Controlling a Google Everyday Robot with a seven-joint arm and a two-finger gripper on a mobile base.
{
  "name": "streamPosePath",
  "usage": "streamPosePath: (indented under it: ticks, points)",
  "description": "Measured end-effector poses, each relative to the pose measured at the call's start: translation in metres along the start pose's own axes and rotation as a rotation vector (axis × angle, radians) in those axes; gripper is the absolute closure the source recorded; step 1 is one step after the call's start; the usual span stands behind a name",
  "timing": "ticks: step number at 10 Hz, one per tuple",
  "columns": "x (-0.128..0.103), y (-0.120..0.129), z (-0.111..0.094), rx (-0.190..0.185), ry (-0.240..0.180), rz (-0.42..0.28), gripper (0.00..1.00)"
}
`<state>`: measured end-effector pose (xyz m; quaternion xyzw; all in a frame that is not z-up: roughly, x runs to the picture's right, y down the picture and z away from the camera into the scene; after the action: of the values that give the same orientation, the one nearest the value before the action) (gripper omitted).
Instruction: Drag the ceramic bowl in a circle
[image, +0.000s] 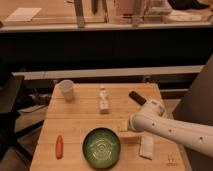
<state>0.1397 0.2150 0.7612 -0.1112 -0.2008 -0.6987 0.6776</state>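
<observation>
The ceramic bowl (102, 147) is dark green with a pale swirl inside and rests on the wooden table (80, 120) near its front edge. My white arm reaches in from the right. Its gripper (124, 128) hangs low just off the bowl's upper right rim, open and holding nothing. It does not touch the rim.
A white cup (66, 90) stands at the back left and a small pale bottle (103, 100) at the back middle. An orange stick-like item (59, 146) lies front left, a white packet (146, 146) front right under the arm, and a black object (137, 97) at the back right.
</observation>
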Motion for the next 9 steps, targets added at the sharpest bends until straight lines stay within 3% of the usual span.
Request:
streamPosePath:
  ticks: [9]
  points:
    - [-0.004,-0.011,0.012,0.017,-0.019,-0.136,0.2]
